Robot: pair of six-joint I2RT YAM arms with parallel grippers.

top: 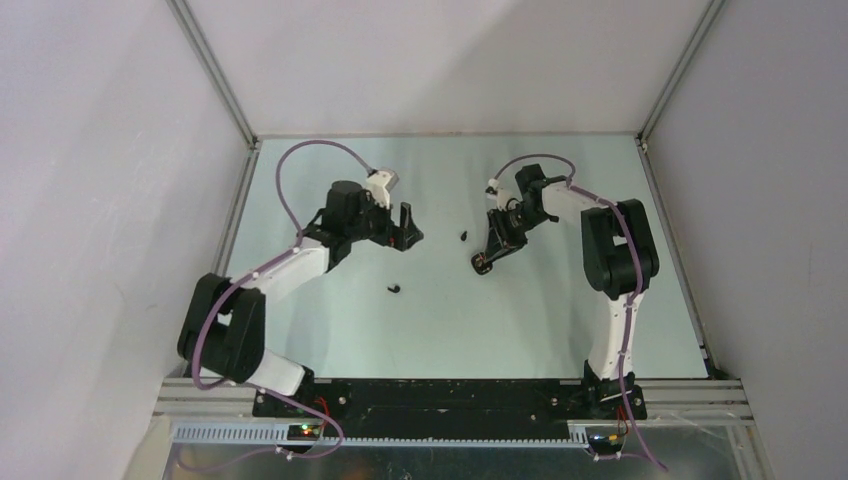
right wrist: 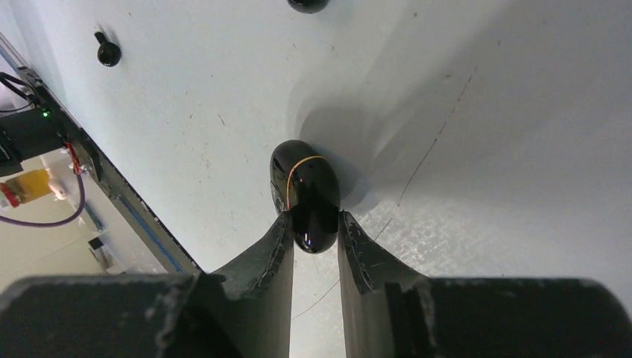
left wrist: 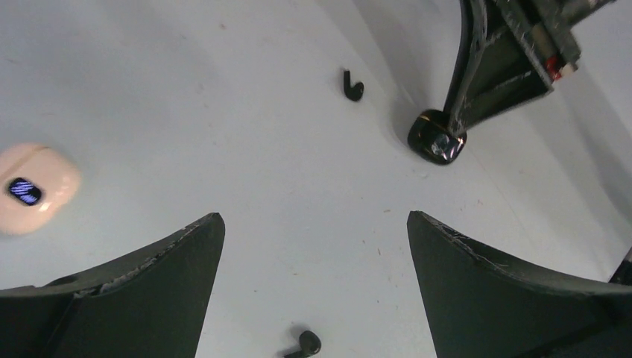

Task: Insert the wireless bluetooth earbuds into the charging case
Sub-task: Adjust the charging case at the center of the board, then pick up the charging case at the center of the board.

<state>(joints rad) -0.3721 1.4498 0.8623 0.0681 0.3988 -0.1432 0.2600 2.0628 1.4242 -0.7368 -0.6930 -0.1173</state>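
The right gripper point(right wrist: 314, 224) has its fingers point(right wrist: 277, 250) pressed against both sides of a glossy black charging case point(right wrist: 307, 183) on the pale bench point(right wrist: 484, 112). A black earbud point(right wrist: 108, 51) lies well apart toward the upper left.

Glossy black oval charging case point(right wrist: 311, 195) sits on the pale table point(top: 560, 320), wedged between the right gripper point(right wrist: 314, 224) fingers. One black stemmed earbud point(top: 463, 236) lies just left of it, and a second black earbud point(top: 394, 288) lies nearer the bases. The cream rounded plastic case point(left wrist: 33, 186) lies left of the left gripper point(left wrist: 313, 218) in its wrist view.

White-and-black left arm point(top: 290, 268) and right arm point(top: 620, 245) carry looping purple cables point(top: 300, 149); the left hand's point(left wrist: 314, 218) dark fingers point(left wrist: 149, 291) are scuffed at the edges.
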